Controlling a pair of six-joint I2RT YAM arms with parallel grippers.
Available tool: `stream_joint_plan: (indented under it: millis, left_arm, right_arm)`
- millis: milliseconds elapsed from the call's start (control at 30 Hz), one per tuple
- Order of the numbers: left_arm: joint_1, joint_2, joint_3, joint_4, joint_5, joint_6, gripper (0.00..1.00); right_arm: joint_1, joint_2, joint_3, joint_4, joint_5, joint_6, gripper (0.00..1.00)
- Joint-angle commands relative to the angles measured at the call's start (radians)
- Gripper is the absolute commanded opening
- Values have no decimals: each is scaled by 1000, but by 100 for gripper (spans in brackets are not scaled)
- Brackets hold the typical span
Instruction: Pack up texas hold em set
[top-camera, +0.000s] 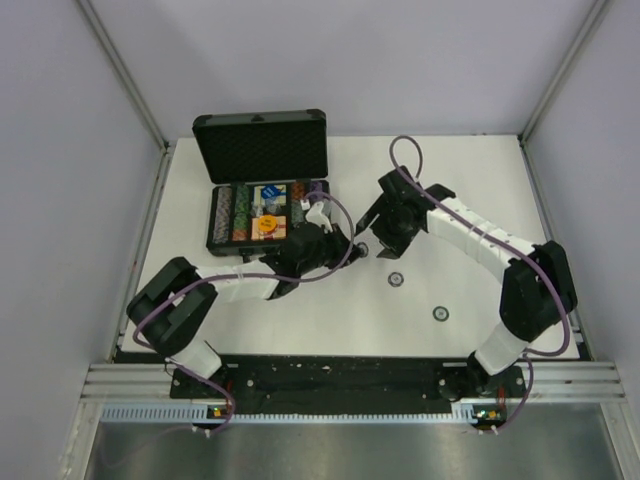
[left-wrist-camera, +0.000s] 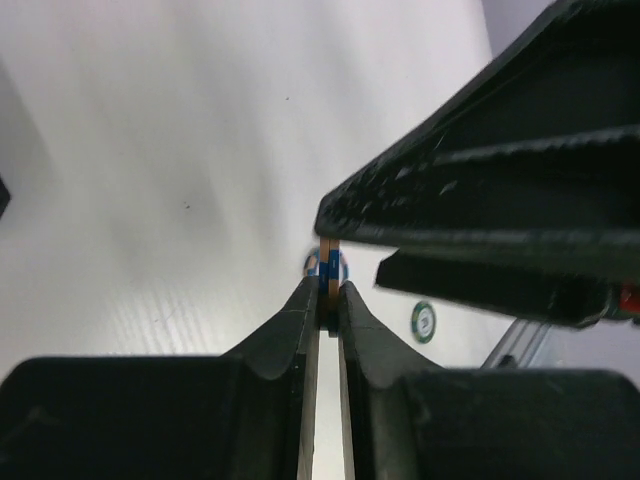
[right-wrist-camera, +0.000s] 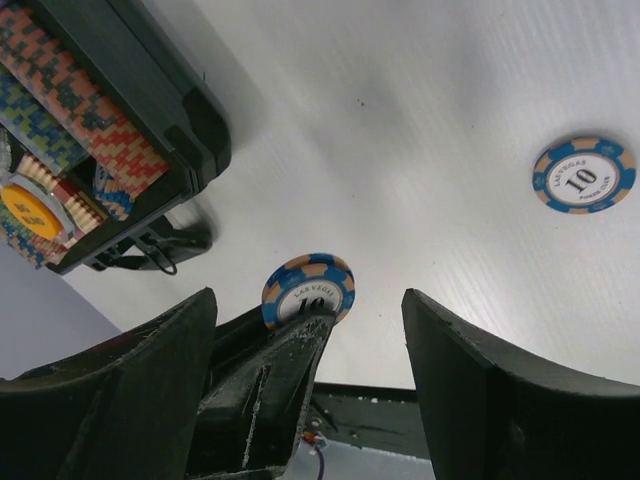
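The black briefcase (top-camera: 262, 185) lies open at the back left with its lid up. It holds multicoloured chip rows (right-wrist-camera: 70, 95) and an orange disc (right-wrist-camera: 28, 208). My left gripper (left-wrist-camera: 328, 292) is shut on a blue-and-orange "10" chip (right-wrist-camera: 308, 285), held on edge just right of the case and above the table; it also shows in the top view (top-camera: 352, 248). My right gripper (right-wrist-camera: 308, 305) is open, its two fingers on either side of the left gripper's tip and the chip, and not touching the chip. It also shows in the top view (top-camera: 385, 238).
A second blue "10" chip (right-wrist-camera: 584, 174) lies flat on the white table, also in the top view (top-camera: 396, 279). A green chip (left-wrist-camera: 424, 321) lies nearer the front right (top-camera: 441, 313). A black rail (top-camera: 340, 375) runs along the near edge.
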Motion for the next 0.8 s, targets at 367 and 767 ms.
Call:
stream_joint_plan:
  millis: [367,767]
  left_arm:
    - [240,-269,295,-778,140,984,0]
    - [302,-44,588,-1108,-89,1430,0]
  right_arm:
    - [-202,-405,-197,57,157,-367,77]
    - [-236,-454,-261,99,152,-427,77]
